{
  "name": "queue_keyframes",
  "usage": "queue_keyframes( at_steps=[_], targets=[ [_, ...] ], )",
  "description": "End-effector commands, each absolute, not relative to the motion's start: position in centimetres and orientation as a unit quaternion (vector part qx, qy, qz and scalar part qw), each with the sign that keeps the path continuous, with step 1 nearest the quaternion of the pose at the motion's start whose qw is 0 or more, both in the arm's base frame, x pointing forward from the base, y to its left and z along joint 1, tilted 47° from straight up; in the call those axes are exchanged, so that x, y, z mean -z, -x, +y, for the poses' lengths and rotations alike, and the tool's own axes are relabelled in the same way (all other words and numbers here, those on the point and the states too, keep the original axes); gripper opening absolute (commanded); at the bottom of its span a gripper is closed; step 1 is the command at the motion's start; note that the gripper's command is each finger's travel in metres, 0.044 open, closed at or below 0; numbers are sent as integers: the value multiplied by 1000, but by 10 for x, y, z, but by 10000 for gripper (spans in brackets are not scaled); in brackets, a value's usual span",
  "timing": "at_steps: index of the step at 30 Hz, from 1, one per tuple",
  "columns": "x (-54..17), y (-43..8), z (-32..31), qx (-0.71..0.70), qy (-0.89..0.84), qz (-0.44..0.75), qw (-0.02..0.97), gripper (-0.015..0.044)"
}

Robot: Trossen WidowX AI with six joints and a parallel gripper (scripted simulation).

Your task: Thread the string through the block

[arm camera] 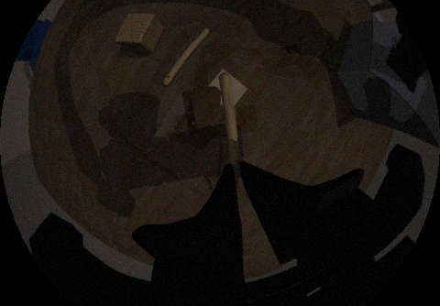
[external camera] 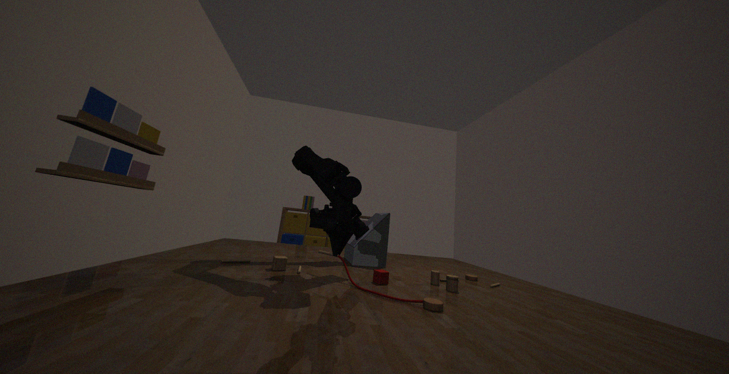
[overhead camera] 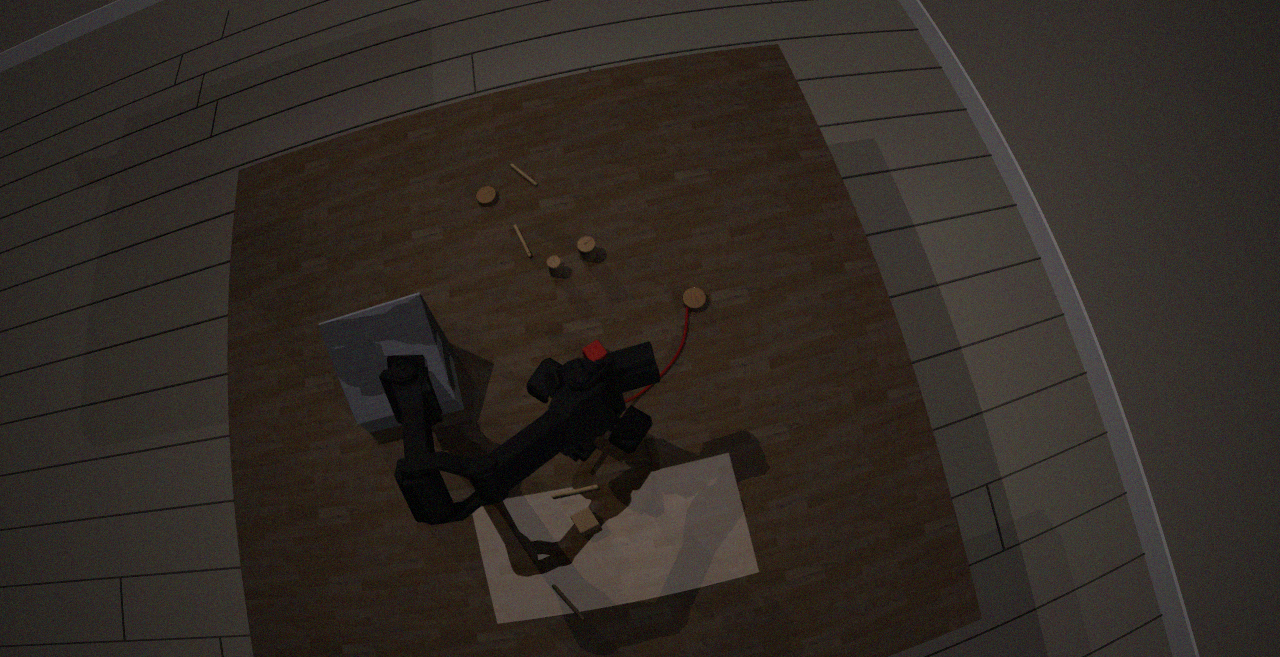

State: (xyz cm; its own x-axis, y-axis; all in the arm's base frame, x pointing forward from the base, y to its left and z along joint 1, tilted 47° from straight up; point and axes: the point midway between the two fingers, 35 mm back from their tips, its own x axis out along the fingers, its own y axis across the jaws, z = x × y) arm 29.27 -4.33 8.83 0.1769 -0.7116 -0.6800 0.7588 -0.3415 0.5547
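Observation:
My gripper [external camera: 336, 254] [arm camera: 235, 168] is shut on the wooden stick [arm camera: 229, 109] and holds it raised above the table, its free end pointing away from the fingers. The red string [overhead camera: 678, 351] [external camera: 367, 290] runs from the fingertips down to the round wooden button [overhead camera: 694, 297] [external camera: 433, 304], which lies on the table. The wooden block [overhead camera: 584, 520] [external camera: 279, 263] [arm camera: 135, 27] stands on the table, apart from the held stick. No hole can be made out in it. In the top view the arm hides the fingertips.
A loose stick [overhead camera: 574, 492] [arm camera: 186, 56] lies close to the block, another [overhead camera: 566, 601] beyond it. A red cube [overhead camera: 595, 351] [external camera: 380, 276] stands near the arm. Two short cylinders [overhead camera: 586, 244] [overhead camera: 553, 262], a disc [overhead camera: 486, 195] and more sticks lie farther off. A grey wedge-shaped body [external camera: 371, 249] stands behind.

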Motion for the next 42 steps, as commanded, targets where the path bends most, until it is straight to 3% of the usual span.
queue_keyframes(
  at_steps=[1,22,42],
  targets=[
    [-88,-297,-42,639,-473,62,603,0],
    [-90,-318,-36,574,-225,287,733,0],
    [-89,-337,-28,438,39,467,767,0]
  ],
)
